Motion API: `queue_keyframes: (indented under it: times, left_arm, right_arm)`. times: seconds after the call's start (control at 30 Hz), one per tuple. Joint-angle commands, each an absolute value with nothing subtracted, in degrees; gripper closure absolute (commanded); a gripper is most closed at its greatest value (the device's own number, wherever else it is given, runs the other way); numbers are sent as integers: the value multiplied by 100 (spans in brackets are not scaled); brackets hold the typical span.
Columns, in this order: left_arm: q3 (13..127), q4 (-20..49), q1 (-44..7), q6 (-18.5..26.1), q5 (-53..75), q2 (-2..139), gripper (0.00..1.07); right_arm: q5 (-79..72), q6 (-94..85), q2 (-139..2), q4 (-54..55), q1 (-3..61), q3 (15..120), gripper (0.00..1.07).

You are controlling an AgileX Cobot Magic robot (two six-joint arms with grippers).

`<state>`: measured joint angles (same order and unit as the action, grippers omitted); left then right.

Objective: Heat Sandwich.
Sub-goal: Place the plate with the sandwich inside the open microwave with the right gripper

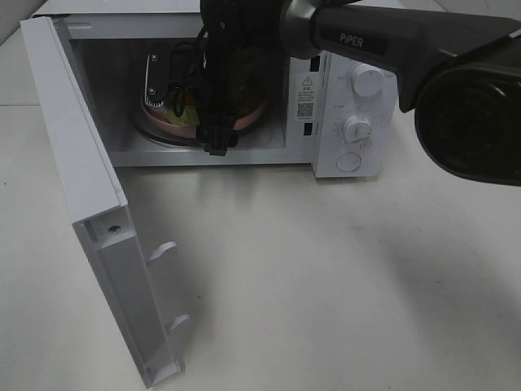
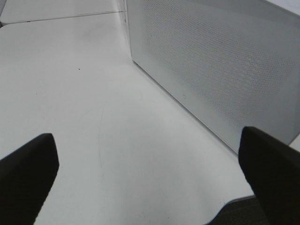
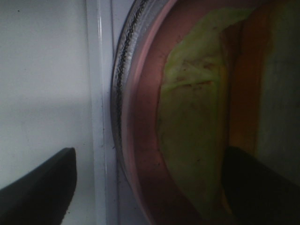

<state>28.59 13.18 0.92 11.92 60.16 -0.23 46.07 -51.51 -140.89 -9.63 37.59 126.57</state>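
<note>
Indoors, white tabletop point(image 1: 326, 269), open microwave point(image 1: 330, 122), sandwich point(image 3: 192, 140) on pink plate point(image 3: 140, 154) inside

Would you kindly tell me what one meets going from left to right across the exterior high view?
open microwave door → pink plate inside the cavity → warning sticker → control knobs → bulky dark arm segment at the far right.

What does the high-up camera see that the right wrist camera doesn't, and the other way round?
Only the high camera shows the whole microwave, its open door, the knobs and the arm reaching inside. Only the right wrist camera shows the sandwich up close, and the open right gripper. Both show the pink plate inside the microwave.
</note>
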Motion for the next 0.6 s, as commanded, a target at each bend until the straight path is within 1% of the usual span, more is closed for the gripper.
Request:
queue_keyframes:
  times: [0.03, 0.5, 0.6]
  left_arm:
    - [2830, 1341, 92, 1163, 5976, -183, 7]
    - [2830, 1341, 92, 1163, 5976, -183, 7]
    - [2830, 1341, 92, 1163, 5976, -183, 7]
  right_arm:
    - [4538, -5031, -14083, -940, 3747, 12702, 33]
    - [4538, -4950, -14060, -859, 3764, 12691, 34]
    - [4383, -4956, -13917, -922, 3764, 12387, 34]
